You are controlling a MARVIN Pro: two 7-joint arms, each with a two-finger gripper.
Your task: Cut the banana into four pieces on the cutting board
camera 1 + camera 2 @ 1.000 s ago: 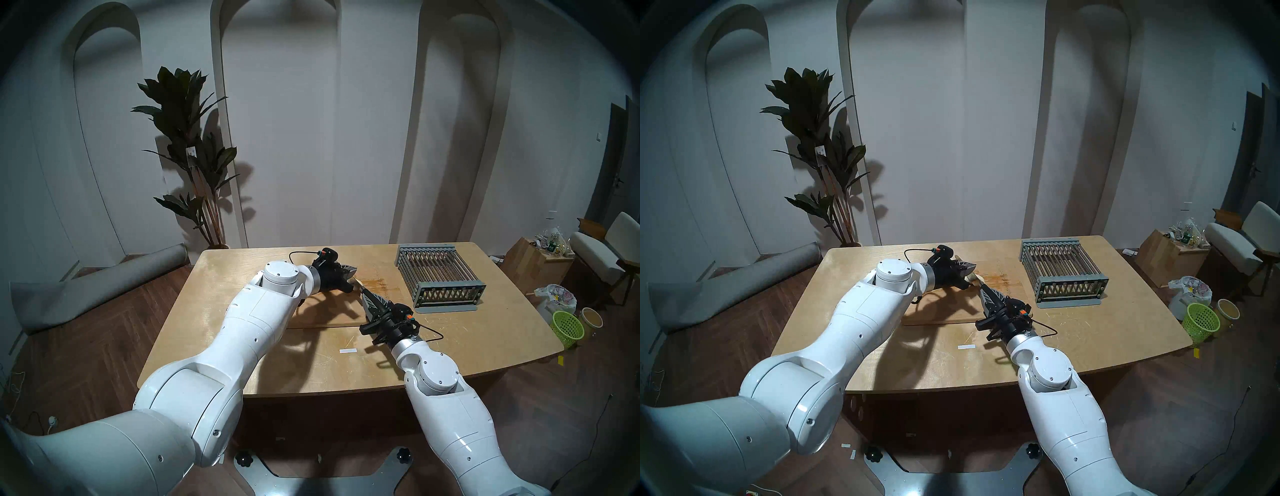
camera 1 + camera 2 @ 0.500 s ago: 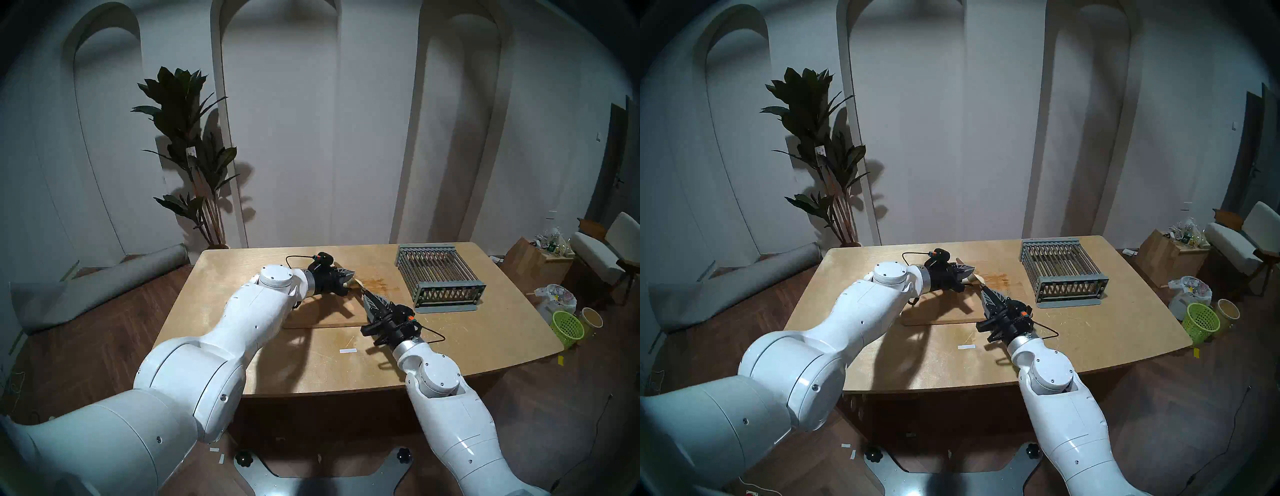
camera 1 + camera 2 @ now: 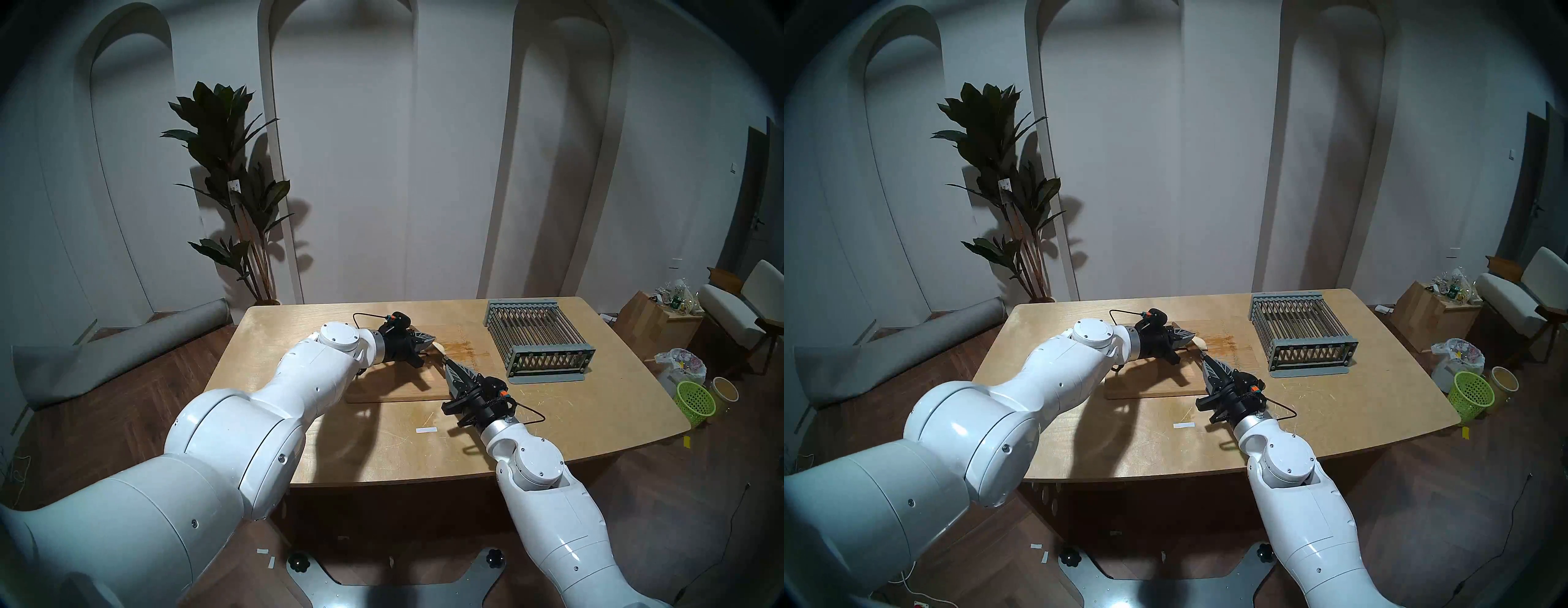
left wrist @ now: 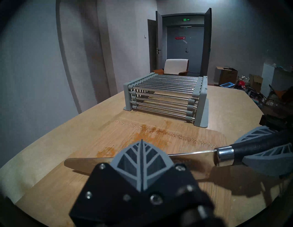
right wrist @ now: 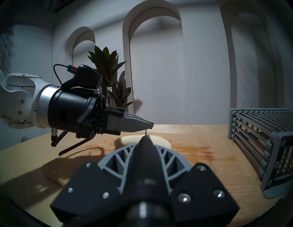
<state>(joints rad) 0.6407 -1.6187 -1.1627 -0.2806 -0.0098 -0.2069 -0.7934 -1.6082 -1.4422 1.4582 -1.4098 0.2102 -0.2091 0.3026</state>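
Observation:
The peeled pale banana (image 5: 126, 140) lies on the stained far part of the wooden cutting board (image 3: 394, 390), and shows as a small pale end (image 3: 1200, 342) in the head views. My left gripper (image 5: 151, 125) is shut and empty, and hovers just above the banana without touching it. My right gripper (image 3: 449, 364) is shut on the black handle of a knife (image 4: 237, 152). The silver blade (image 4: 88, 161) lies across the banana under the left fingertips. The wrist views do not show whether the banana is cut through.
A grey rack of metal rods (image 3: 539, 344) stands at the table's back right, close to the board's right end. A white paper strip (image 3: 425, 430) lies near the front. A green basket (image 3: 695, 399) stands on the floor to the right.
My left elbow has swung up, and the left gripper has sunk slightly toward the banana. The right gripper with the knife has shifted only a little.

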